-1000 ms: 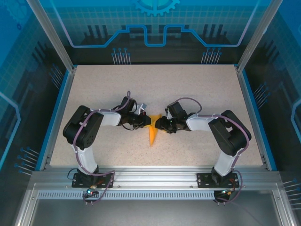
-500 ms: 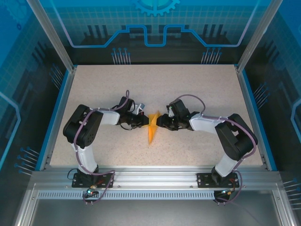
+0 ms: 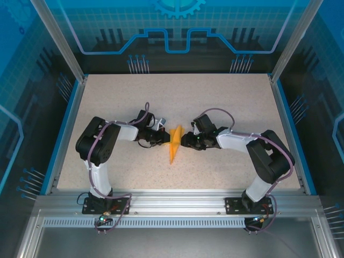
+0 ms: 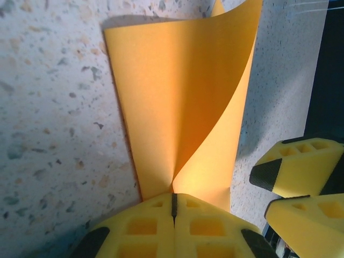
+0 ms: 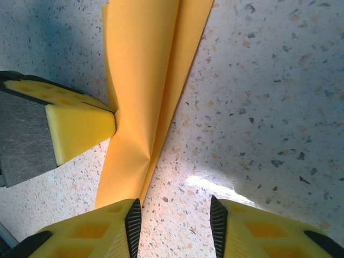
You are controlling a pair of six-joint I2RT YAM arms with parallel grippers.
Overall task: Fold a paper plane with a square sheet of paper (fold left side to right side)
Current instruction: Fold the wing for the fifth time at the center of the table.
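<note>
**Left wrist view: left gripper (image 4: 173, 203) pinched shut on the orange paper (image 4: 177, 107)**

In the left wrist view the two yellow fingers (image 4: 140, 231) met with only a thin seam between them. The folded paper was caught in that seam partway along its length. From the pinch the paper ran away across the speckled table (image 4: 48, 134). Its lower layer lay flat, and an upper layer curled up and over from the grip. To the right of the paper stood the two yellow fingertips of the right gripper (image 4: 271, 191), with a gap between them, beside the paper's edge.

In the right wrist view the right gripper's own fingers (image 5: 258, 228) stood apart with bare table between them, so it was open and held nothing. The paper's near end reached the inner edge of the left-hand finger but did not span the gap. A yellow fingertip of the left gripper touched the paper's left edge. A crease ran along the paper's length.

In the top view the paper was a slim strip near the middle of the table, between the two grippers. Its broader end pointed to the far side and its narrow tip to the near side. The left gripper was at its left edge and the right gripper at its right edge.
</note>
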